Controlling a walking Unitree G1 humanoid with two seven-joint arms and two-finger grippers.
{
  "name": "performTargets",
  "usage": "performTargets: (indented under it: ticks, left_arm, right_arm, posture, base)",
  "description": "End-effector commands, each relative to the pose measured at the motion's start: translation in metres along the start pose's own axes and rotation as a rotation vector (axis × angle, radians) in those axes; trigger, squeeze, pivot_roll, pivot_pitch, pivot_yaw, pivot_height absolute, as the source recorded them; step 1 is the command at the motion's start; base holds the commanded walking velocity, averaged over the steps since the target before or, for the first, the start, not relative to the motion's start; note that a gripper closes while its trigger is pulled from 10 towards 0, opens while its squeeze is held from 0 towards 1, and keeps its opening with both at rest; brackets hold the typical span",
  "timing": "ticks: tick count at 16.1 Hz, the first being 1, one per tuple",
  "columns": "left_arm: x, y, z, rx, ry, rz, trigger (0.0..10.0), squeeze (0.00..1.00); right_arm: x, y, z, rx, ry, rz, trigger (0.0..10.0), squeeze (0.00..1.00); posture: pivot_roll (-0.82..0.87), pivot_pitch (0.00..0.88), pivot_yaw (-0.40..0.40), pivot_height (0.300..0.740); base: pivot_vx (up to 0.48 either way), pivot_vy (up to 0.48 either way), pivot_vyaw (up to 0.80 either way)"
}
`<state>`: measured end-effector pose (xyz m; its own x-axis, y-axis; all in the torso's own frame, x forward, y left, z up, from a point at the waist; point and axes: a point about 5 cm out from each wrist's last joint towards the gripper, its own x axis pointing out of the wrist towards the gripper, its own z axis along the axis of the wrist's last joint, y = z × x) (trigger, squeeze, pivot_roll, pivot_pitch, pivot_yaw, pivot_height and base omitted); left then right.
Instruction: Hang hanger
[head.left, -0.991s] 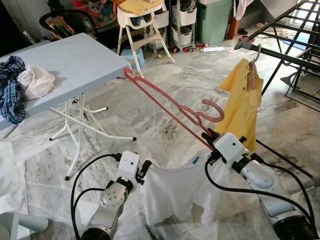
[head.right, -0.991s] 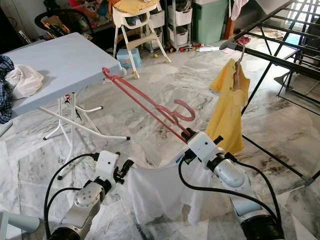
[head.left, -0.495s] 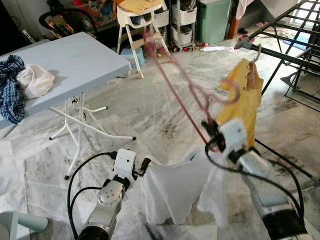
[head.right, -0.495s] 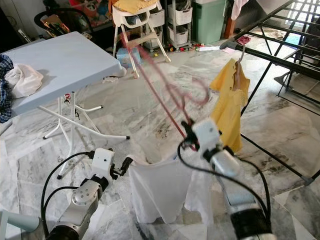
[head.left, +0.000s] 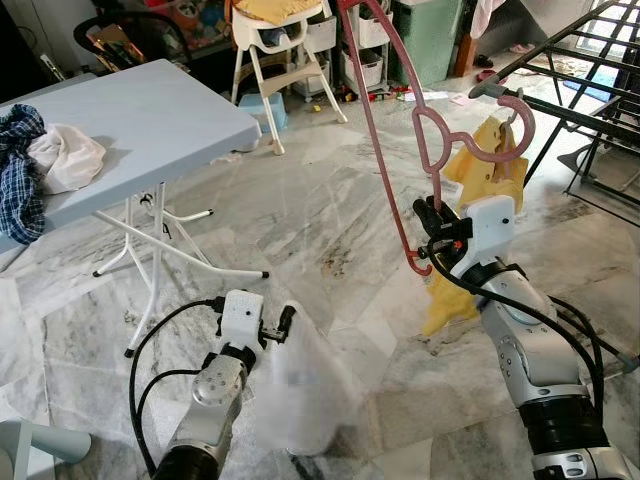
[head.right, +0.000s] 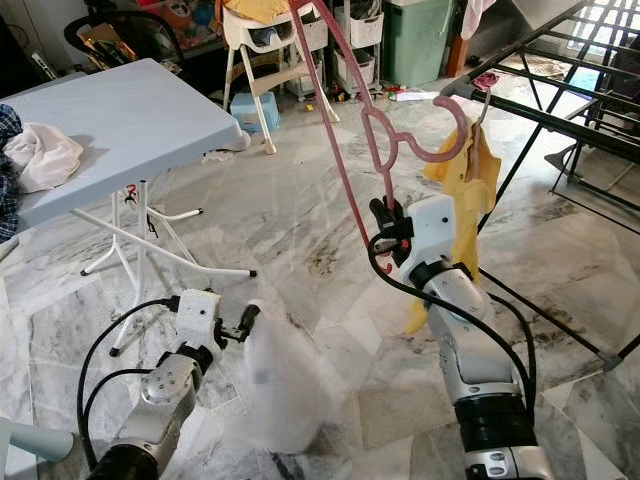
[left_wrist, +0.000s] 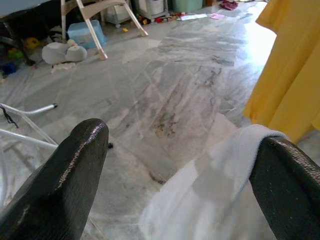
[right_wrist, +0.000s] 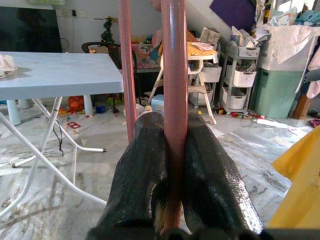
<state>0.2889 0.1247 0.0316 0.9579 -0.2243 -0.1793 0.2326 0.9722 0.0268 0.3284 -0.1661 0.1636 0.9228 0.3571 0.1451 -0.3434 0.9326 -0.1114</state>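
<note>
Nearest, low over the floor: left gripper (head.left: 283, 325), fingers apart, a blurred white cloth (head.left: 300, 385) draped off one finger, well short of the drying rack (head.left: 560, 105). Right gripper (head.left: 432, 228) raised, fingers clamped together on the lower end of the pink hanger (head.left: 385, 120); the hanger's long axis runs steeply up and away from the gripper, its hook (head.left: 478, 140) curling toward the rack. The hook sits just beside the yellow shirt (head.left: 488, 190) hanging on the near rack bar, so the right arm is the nearer one; the hang likely needs the hook carried up and over that bar.

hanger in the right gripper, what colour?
Pink hanger, clamped in the right gripper; shows best in the left eye view.
</note>
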Motion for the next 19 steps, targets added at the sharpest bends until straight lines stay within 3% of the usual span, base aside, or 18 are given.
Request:
performTargets:
  ticks: [1,5,6,7,19]
  left_arm:
    - [0.002,0.007,0.007,0.010,-0.034,0.023,10.0,1.00]
    - [0.001,0.008,0.009,0.029,-0.055,0.035,10.0,1.00]
    - [0.001,0.009,0.011,0.022,-0.070,0.034,0.0,0.20]
    - [0.002,0.013,0.016,0.024,-0.094,0.047,0.0,0.00]
    - [0.006,0.025,0.039,0.096,-0.216,0.099,0.0,0.00]
  right_arm:
    - [0.002,0.002,0.007,0.004,-0.024,0.011,0.0,0.00]
    - [0.000,0.003,0.007,0.005,-0.018,0.009,0.0,0.00]
    - [-0.001,0.003,0.007,0.003,-0.017,0.007,0.0,0.00]
    - [-0.001,0.002,0.007,0.002,-0.016,0.004,0.0,0.00]
    - [0.002,0.005,0.008,-0.001,-0.042,-0.001,0.0,0.00]
  posture:
    - [-0.14,0.013,0.079,0.740]
    - [-0.14,0.018,0.082,0.740]
    - [-0.14,0.018,0.084,0.740]
    - [-0.14,0.016,0.085,0.740]
    - [-0.13,0.000,0.103,0.740]
  base:
    - [0.000,0.000,0.00]
    - [0.000,0.000,0.00]
    - [0.000,0.000,0.00]
    - [0.000,0.000,0.00]
    - [0.000,0.000,0.00]
